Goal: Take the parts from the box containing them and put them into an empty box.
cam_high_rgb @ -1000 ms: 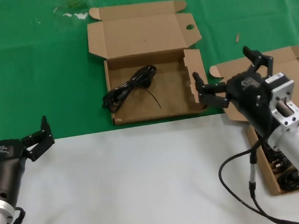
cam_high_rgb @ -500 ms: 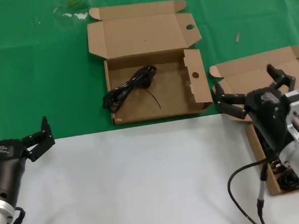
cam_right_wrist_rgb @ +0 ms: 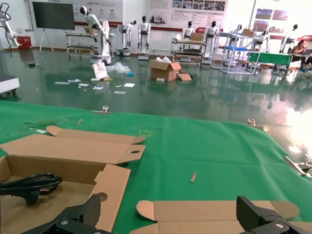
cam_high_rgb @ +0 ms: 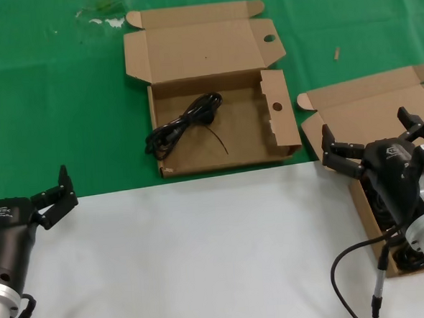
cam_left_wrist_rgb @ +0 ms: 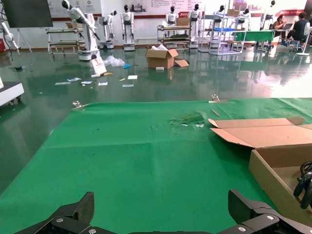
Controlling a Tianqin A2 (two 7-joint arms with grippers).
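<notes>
The holed box (cam_high_rgb: 217, 122) holds one coiled cable (cam_high_rgb: 185, 124). Right of it, the right gripper (cam_high_rgb: 375, 138) hangs spread wide and empty over the plain box (cam_high_rgb: 371, 109), whose cables (cam_high_rgb: 401, 252) only the head view shows. The left gripper (cam_high_rgb: 52, 190) waits open, well to its left.

A cable bundle (cam_high_rgb: 185, 124) is lying in the holed box (cam_high_rgb: 218, 140) at upper centre; the other box (cam_high_rgb: 357, 110) is sitting at right.
</notes>
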